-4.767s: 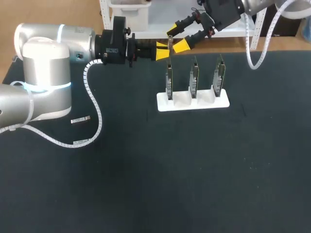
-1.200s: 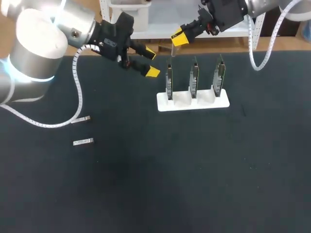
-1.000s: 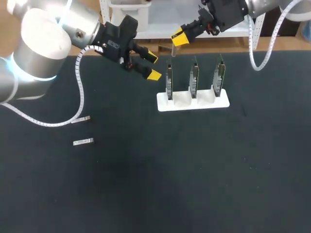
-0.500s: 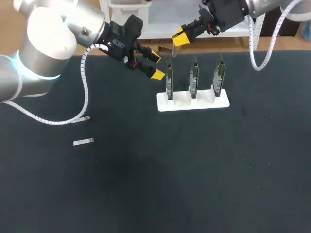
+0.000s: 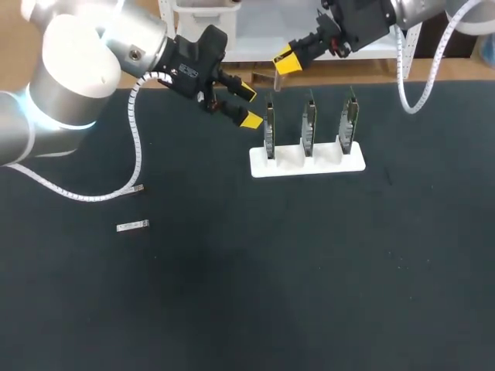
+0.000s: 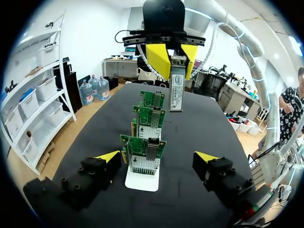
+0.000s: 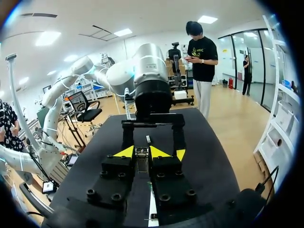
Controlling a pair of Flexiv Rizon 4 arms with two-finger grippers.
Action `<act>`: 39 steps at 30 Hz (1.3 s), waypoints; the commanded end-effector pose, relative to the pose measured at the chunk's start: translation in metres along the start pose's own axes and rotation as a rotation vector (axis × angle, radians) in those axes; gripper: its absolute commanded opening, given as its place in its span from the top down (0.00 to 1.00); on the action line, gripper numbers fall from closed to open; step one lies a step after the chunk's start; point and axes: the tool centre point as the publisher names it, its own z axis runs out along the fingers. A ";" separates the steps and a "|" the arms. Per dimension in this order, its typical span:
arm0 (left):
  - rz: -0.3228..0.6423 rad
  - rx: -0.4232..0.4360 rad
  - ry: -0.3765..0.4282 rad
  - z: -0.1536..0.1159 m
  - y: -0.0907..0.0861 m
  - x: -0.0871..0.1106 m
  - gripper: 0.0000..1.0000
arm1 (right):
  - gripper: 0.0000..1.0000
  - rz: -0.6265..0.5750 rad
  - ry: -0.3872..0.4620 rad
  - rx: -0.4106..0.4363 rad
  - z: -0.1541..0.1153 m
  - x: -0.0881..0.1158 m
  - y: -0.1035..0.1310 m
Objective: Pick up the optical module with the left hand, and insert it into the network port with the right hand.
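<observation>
The right pincer (image 5: 285,60) is squeezed tight on the optical module (image 5: 274,79), which hangs from its tips with its long side straight up and down, the network port (image 6: 151,148) lower down below it, while the left pincer (image 5: 247,106) nearby is spread wide, holding nothing.

Beside the end card (image 5: 269,127), the left tool (image 5: 249,107) seemingly blocks that side.

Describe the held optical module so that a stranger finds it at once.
Find the white stand with three upright green cards. Near its left end the right tool holds a silver module in the air; the other two modules lie flat on the table.
</observation>
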 end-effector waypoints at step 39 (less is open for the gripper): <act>-0.001 -0.003 0.003 -0.001 -0.001 0.000 0.00 | 1.00 -0.028 0.100 0.017 0.028 0.021 -0.021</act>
